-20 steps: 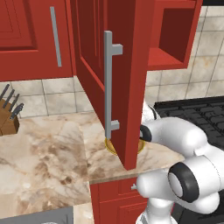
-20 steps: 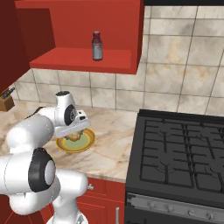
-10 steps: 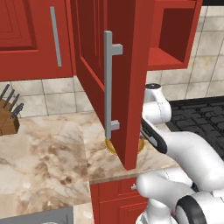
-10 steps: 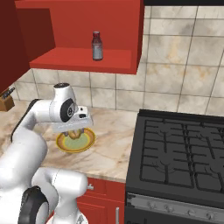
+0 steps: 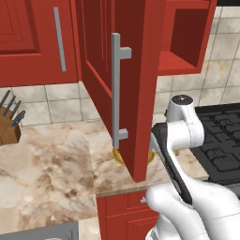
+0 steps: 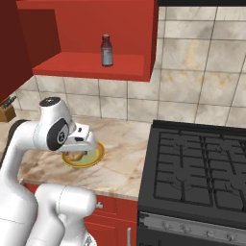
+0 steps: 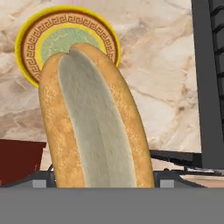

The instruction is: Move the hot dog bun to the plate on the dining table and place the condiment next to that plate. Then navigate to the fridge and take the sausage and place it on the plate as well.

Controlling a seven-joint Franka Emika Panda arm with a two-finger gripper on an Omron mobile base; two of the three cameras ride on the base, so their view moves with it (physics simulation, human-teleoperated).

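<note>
The hot dog bun [image 7: 94, 118], tan with a pale split top, fills the hand view lengthwise between my two fingertips. My gripper [image 7: 103, 179] is shut on it. From the right base view the bun [image 6: 74, 156] hangs under the hand, just over a round dish [image 6: 96, 154] with a yellow rim and pale green centre [image 7: 26, 48] on the marble worktop. The condiment [image 6: 106, 49], a dark bottle, stands upright on the red open shelf above. The dining table, the fridge and the sausage are out of view.
An open red cabinet door [image 5: 126, 84] with a grey bar handle hangs in front of the dish and hides part of it in the left base view. A black range [image 6: 192, 168] lies to the right. A knife block [image 5: 8, 126] stands far left.
The arm has reshaped: its upper links sank and drew back while the hand stayed over the dish, shifting slightly toward the robot. The bun stays in the grip.
</note>
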